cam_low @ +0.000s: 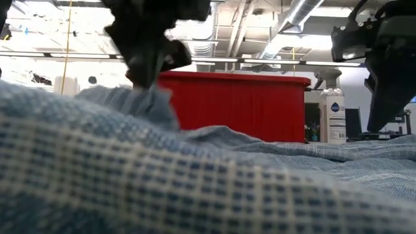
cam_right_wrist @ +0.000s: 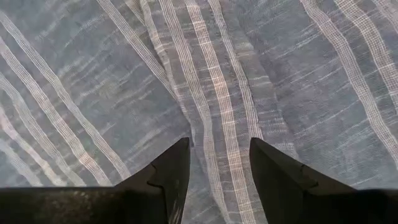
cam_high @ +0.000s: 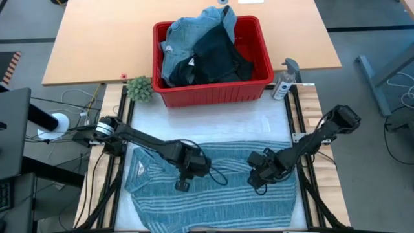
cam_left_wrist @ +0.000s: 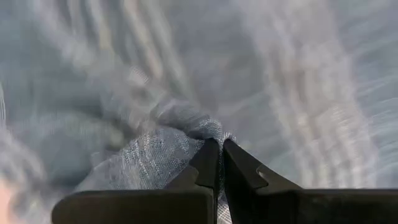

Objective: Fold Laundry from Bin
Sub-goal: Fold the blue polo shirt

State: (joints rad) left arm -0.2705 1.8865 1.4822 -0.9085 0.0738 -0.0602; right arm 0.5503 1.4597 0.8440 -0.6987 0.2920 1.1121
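Your left gripper (cam_high: 183, 186) was clamped shut on a raised pinch of the blue-grey, white-striped cotton shirt (cam_high: 213, 194), which lay spread on the table in front of the bright red rectangular plastic bin (cam_high: 213, 94). Your right gripper (cam_high: 257, 183) hung over the same shirt, farther from the pinch, its fingers (cam_right_wrist: 171, 171) apart and holding nothing.

To fold well from there, you would have done best to lift the pinched cloth only enough to free it, bring the right gripper down onto a matching spot of fabric, and carry both sides over together so the stripes stayed straight. A single-handed pull looked likely to drag the whole shirt askew.

Inside the bin, light blue denim-like pieces (cam_high: 194, 35) and a dark navy garment (cam_high: 220, 58) waited in a heap. Beside the bin stood a clear spray bottle (cam_high: 283, 83) on one side and a small green plant (cam_high: 139, 88) on the other; neither blocked the fold.
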